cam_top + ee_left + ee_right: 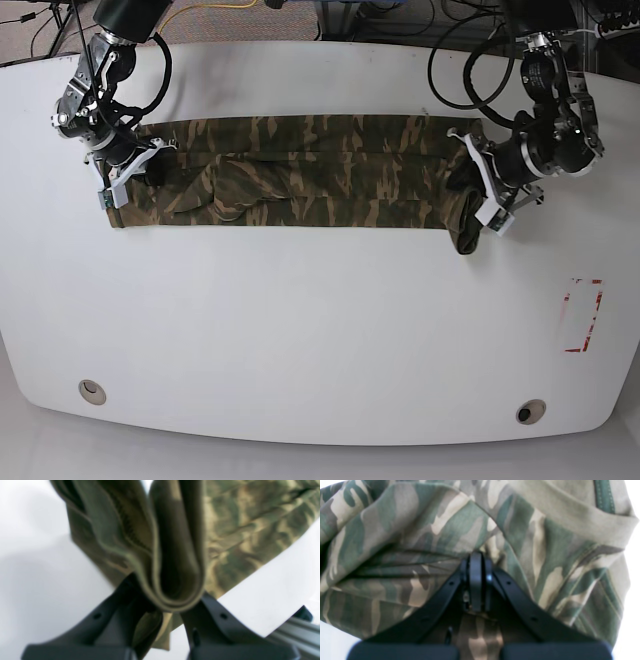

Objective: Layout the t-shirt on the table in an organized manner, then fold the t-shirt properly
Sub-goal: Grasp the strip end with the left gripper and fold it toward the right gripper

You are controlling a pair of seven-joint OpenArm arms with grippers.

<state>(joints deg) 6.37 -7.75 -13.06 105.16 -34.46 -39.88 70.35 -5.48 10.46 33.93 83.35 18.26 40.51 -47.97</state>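
Two ends of the shirt (300,185) are in our grip, and we are judging the fold as partway done: the shirt is lying as a long narrow band across the far half of the table (300,330), already doubled lengthwise into layers, with its lower edge fairly straight. What seems left is bringing the ends together to shorten the band into a compact packet, and smoothing the bunched end on our left side.

Our left gripper (172,605) is pinching a thick rolled edge of several layers; its jaws are standing nearly together with the cloth bulging between them, and that end is drooping slightly off the band toward the near edge. Our right gripper (476,580) is clamped tight, fingertips meeting on a pinch of fabric, with the shirt spreading away from it in folds.

Between the grippers the shirt is resting flat on the table, well apart from the red mark (583,315) and the two grommets (92,391).
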